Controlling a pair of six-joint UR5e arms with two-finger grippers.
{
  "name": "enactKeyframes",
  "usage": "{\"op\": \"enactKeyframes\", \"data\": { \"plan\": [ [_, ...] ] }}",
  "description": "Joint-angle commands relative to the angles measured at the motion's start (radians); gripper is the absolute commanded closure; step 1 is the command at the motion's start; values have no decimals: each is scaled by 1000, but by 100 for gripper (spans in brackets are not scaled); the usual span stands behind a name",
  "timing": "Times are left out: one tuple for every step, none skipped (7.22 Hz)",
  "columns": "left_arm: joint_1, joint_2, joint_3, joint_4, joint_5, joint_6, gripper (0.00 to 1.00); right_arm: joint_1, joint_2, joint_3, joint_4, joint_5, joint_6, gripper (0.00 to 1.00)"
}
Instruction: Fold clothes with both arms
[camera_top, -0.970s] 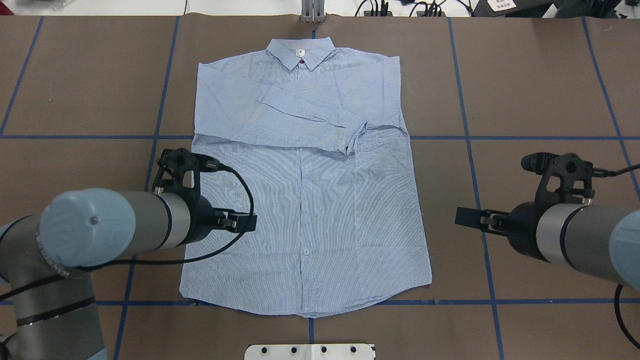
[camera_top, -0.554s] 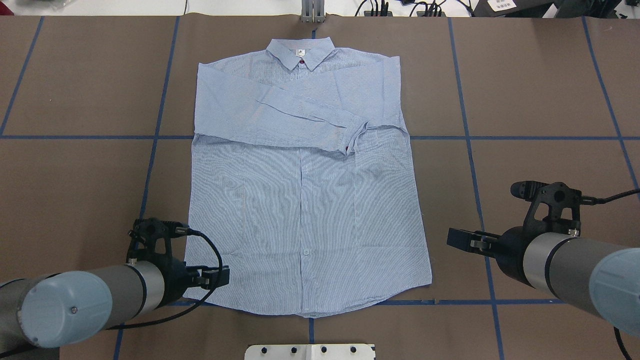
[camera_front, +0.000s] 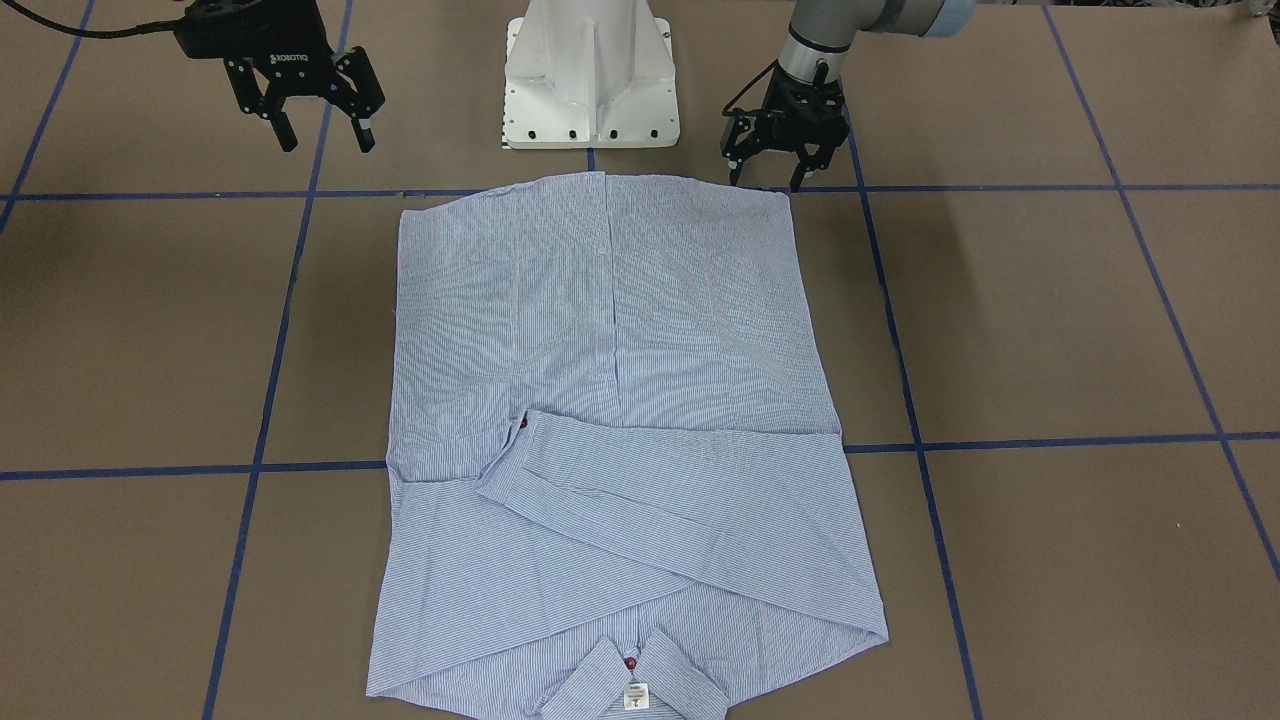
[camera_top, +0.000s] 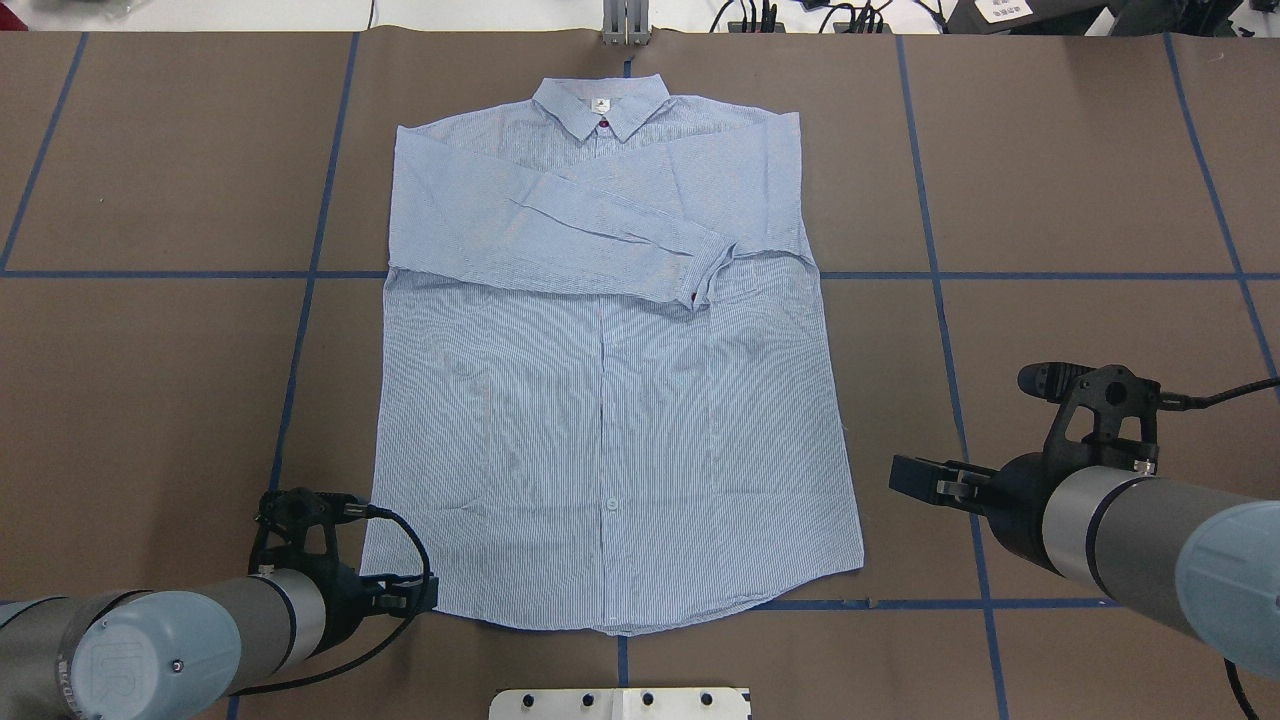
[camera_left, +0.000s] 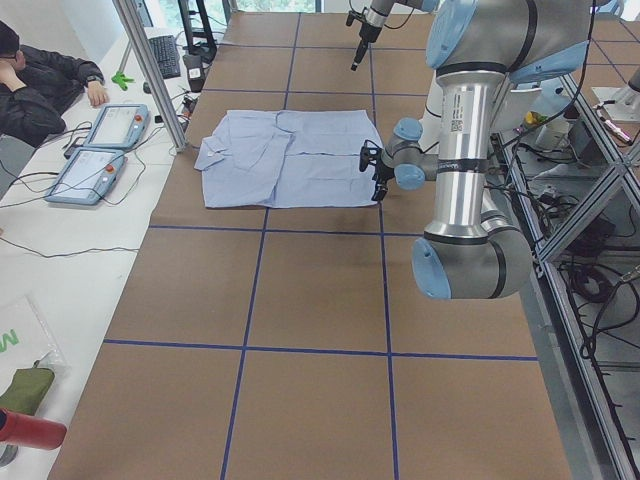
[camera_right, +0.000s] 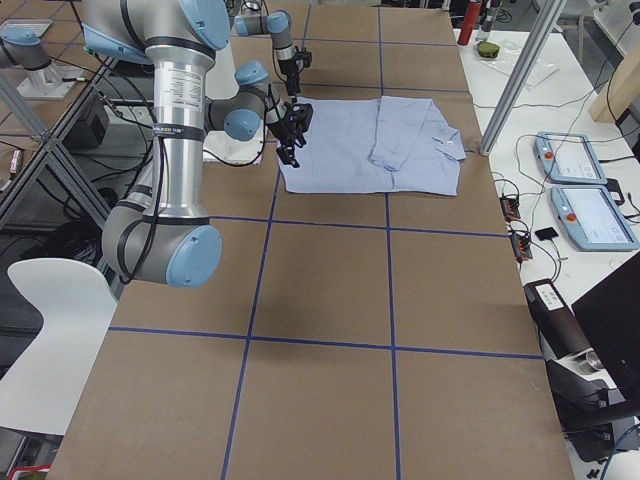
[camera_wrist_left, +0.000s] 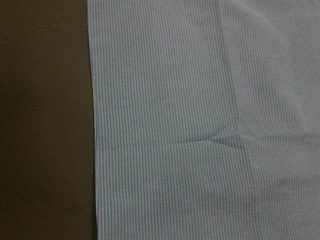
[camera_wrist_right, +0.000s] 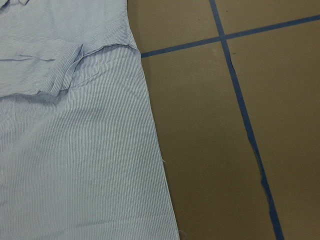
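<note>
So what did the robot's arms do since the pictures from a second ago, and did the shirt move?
The left end effector pulled back along the edge of the shirt, from its middle down to the hem corner. The right end effector drew back the same way, only a little, and is off the shirt's other edge. Both are open; nothing was grabbed. The shirt lies just as before, sleeves folded across the chest.

You lose the back of the collar (camera_front: 630, 688) of the light blue striped button-up shirt (camera_front: 610, 330) at the front-facing frame's bottom edge, and the print on its small white neck label (camera_front: 636, 697) is too small to read. In your side views, the black two-finger left gripper (camera_left: 377, 185) and right gripper (camera_right: 289, 150) are too small to judge their jaws.
</note>
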Motion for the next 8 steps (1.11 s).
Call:
{"op": "enactKeyframes", "data": {
  "plan": [
    [1, 2, 7, 0, -5, 0, 29, 0, 0, 0, 1, -4, 0, 0],
    [1, 1, 10, 0, -12, 3, 34, 0, 0, 0, -1, -7, 0, 0],
    [-1, -1, 21, 0, -14, 1, 34, 0, 0, 0, -1, -7, 0, 0],
    [1, 1, 21, 0, -15, 0, 34, 0, 0, 0, 1, -7, 0, 0],
    [-1, 1, 24, 0, -15, 1, 34, 0, 0, 0, -1, -7, 0, 0],
    [-1, 1, 26, 0, -15, 1, 34, 0, 0, 0, 1, -7, 0, 0],
    [-10, 1, 26, 0, -15, 4, 34, 0, 0, 0, 1, -7, 0, 0],
    [-14, 1, 27, 0, -15, 6, 34, 0, 0, 0, 1, -7, 0, 0]
  ]
}}
